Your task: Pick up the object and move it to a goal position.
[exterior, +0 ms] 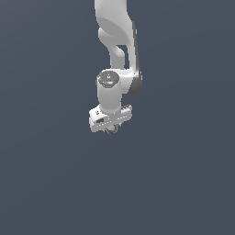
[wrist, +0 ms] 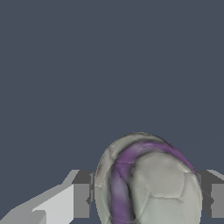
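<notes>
1. Exterior view: my tool (exterior: 111, 127) points down at the end of the white arm (exterior: 117, 41). Only a sliver of the ball (exterior: 111, 131) shows, tucked directly beneath the tool body, between the fingers; no goal marker is visible

2. Wrist view: the ball (wrist: 148, 181), off-white with purple stripes, sits between my two fingers (wrist: 81, 199), touching or nearly touching each. I judge the tool closed on the ball, centred in the grip

3. Judgement: with the ball directly under the tool along its axis, the carry depends on this pinch holding
</notes>
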Available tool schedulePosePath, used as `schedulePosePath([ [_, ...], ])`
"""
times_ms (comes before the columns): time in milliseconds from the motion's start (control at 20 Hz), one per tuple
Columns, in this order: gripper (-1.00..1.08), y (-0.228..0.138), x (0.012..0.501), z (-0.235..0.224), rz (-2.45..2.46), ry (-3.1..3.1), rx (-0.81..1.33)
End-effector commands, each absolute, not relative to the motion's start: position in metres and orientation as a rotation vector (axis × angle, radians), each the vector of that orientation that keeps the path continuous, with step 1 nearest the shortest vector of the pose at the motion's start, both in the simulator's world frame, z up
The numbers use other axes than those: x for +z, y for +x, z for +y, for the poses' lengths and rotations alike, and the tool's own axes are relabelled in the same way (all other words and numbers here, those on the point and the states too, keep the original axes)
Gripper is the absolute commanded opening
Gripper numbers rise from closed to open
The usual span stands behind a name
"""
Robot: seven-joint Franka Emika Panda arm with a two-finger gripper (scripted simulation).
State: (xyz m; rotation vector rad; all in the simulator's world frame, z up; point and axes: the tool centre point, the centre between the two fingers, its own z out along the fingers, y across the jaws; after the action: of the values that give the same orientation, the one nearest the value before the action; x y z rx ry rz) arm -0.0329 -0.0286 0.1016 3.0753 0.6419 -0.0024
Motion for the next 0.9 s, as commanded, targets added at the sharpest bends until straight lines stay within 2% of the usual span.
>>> schedulePosePath([
  [0,-1.0,-0.029,0.125,-0.024,0.642,3.075,0.001],
  [850,-1.0,0.001,0.306,0.009,0.643,3.075,0.0],
])
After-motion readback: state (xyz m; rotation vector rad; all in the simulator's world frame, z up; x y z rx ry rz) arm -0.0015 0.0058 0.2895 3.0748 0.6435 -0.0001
